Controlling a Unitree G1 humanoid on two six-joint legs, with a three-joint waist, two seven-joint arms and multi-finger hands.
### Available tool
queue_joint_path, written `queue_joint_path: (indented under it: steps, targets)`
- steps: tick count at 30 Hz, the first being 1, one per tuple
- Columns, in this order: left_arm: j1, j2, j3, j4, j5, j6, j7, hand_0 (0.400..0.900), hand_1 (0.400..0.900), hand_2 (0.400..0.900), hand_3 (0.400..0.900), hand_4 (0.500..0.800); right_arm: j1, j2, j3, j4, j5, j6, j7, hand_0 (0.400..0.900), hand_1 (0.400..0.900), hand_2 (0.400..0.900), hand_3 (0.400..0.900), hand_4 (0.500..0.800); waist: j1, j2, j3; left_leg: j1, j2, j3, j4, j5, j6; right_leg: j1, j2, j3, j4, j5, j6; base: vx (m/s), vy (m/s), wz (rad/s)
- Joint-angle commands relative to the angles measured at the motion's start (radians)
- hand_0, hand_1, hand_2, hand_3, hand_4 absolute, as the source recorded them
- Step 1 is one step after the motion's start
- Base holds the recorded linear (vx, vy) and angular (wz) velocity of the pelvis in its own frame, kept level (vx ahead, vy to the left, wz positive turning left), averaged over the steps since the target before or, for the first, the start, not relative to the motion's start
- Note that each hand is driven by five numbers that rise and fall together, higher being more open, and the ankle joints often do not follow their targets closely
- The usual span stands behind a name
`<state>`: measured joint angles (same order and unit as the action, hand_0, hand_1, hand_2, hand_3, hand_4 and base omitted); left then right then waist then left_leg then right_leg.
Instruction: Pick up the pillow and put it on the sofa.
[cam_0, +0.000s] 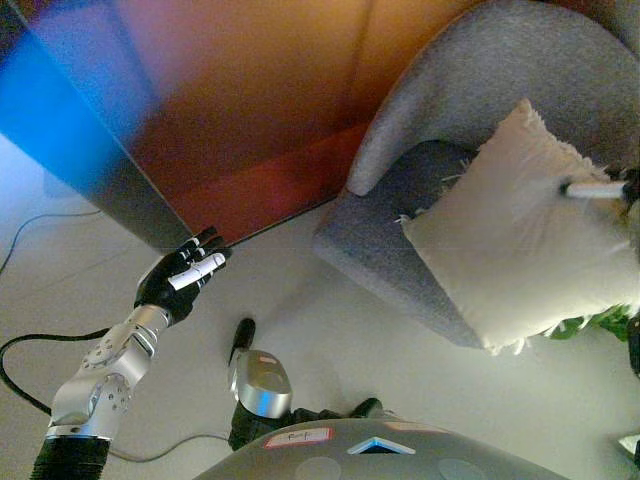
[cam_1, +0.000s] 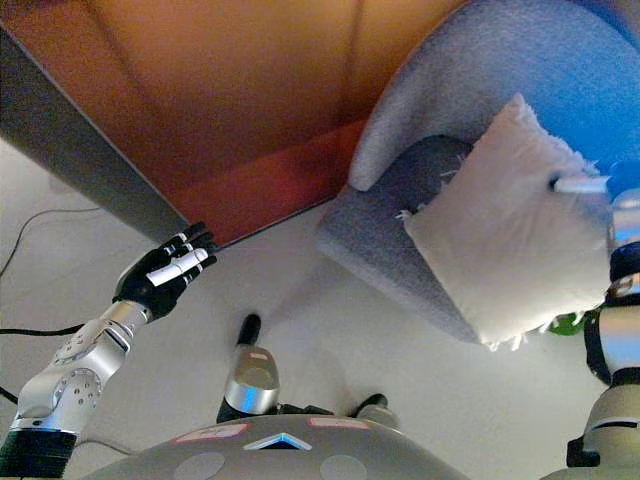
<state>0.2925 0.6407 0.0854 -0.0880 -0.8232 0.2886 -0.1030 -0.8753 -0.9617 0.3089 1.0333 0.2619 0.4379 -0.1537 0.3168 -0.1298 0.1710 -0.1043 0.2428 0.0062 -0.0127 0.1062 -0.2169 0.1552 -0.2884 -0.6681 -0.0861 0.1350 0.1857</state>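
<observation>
A: Cream cloth with a frayed fringe is what is seen at the right of the frame: the pillow (cam_0: 520, 235) is tipped over the front edge of the grey sofa (cam_0: 470, 80), most of it on the dark seat and its lower corner hanging out past the edge above the pale floor (cam_0: 330, 330).

B: Is it held?

A: A white-tipped finger of the right hand (cam_0: 600, 188) is laid against the pillow's upper right side at the frame's right edge. The rest of that hand is cut off or hidden behind the cloth, so it cannot be told whether the fingers are curled round it or merely pressed on it.

B: And the other hand?

A: The left hand (cam_0: 182, 277) is raised at the lower left of the frame, well apart from the pillow, with fingers straight and close together and nothing held. It is set before a reddish-brown panel (cam_0: 260, 110) that fills the upper left.

B: Which step is in hand, then?

A: The placing is judged to be at its end, since the pillow is mostly borne by the seat.

B: What is called for next?

A: The pillow should be let go where it lies on the seat. Then the right hand should be drawn clear.
</observation>
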Motion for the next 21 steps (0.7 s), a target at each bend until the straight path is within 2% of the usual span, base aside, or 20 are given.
queue_joint_path:
  steps: [1, 5, 7, 9, 12, 16, 21]
  targets:
    - [-0.089, 0.051, -0.016, -0.161, -0.047, -0.040, -0.034, 0.900, 0.900, 0.900, 0.900, 0.800, -0.263, -0.220, 0.103, -0.037, -0.051, -0.058, -0.188, 0.900, 0.900, 0.900, 0.900, 0.800, 0.088, 0.004, -0.031, 0.087, 0.016, 0.038, -0.031, -0.031, 0.044, -0.010, -0.076, 0.030, 0.023, 0.084, 0.076, -0.02, 0.021, -0.05]
    - [-0.067, 0.046, -0.022, -0.183, -0.049, -0.052, -0.025, 0.900, 0.900, 0.900, 0.900, 0.800, -0.221, -0.216, 0.071, -0.131, -0.061, -0.149, -0.296, 0.900, 0.900, 0.900, 0.900, 0.800, 0.080, 0.006, -0.039, 0.098, 0.017, 0.041, -0.040, -0.031, 0.049, 0.001, -0.076, 0.031, 0.019, 0.081, 0.076, 0.02, 0.037, -0.09]
    - [-0.061, 0.045, -0.028, -0.185, -0.060, -0.056, -0.015, 0.900, 0.900, 0.900, 0.900, 0.800, -0.201, -0.203, 0.044, -0.177, -0.008, -0.194, -0.322, 0.900, 0.900, 0.900, 0.900, 0.800, 0.071, 0.010, -0.044, 0.108, 0.015, 0.046, -0.038, -0.036, 0.052, 0.004, -0.078, 0.038, 0.019, 0.079, 0.076, 0.01, 0.090, -0.17]
    - [-0.057, 0.039, -0.039, -0.176, -0.067, -0.067, -0.019, 0.900, 0.900, 0.900, 0.900, 0.800, -0.135, -0.170, -0.020, -0.249, 0.025, -0.272, -0.342, 0.900, 0.900, 0.900, 0.900, 0.800, 0.052, 0.015, -0.053, 0.121, 0.014, 0.057, -0.030, -0.047, 0.057, 0.006, -0.084, 0.050, 0.022, 0.079, 0.076, 0.01, 0.140, -0.25]
    - [-0.060, 0.026, -0.078, -0.156, -0.064, -0.086, -0.024, 0.900, 0.900, 0.900, 0.900, 0.800, -0.004, -0.103, -0.112, -0.400, 0.038, -0.339, -0.325, 0.900, 0.900, 0.900, 0.900, 0.800, 0.017, 0.027, -0.062, 0.142, 0.010, 0.079, -0.021, -0.061, 0.068, 0.003, -0.094, 0.073, 0.034, 0.077, 0.076, -0.03, 0.142, -0.34]
    - [-0.080, -0.006, -0.139, -0.109, -0.014, -0.167, -0.041, 0.900, 0.900, 0.900, 0.900, 0.800, 0.261, 0.013, -0.243, -0.679, 0.050, -0.399, -0.265, 0.900, 0.900, 0.900, 0.900, 0.800, -0.059, 0.040, -0.065, 0.168, 0.003, 0.116, -0.008, -0.080, 0.088, -0.016, -0.098, 0.118, 0.054, 0.090, 0.076, -0.08, 0.129, -0.40]
    - [-0.117, -0.060, -0.169, -0.061, 0.032, -0.250, 0.007, 0.900, 0.900, 0.900, 0.900, 0.800, 0.616, 0.199, -0.362, -0.999, 0.063, -0.511, -0.166, 0.900, 0.900, 0.900, 0.900, 0.800, -0.163, 0.045, -0.066, 0.205, -0.004, 0.173, 0.020, -0.116, 0.113, -0.070, -0.103, 0.212, 0.089, 0.113, 0.075, -0.12, 0.077, -0.50]
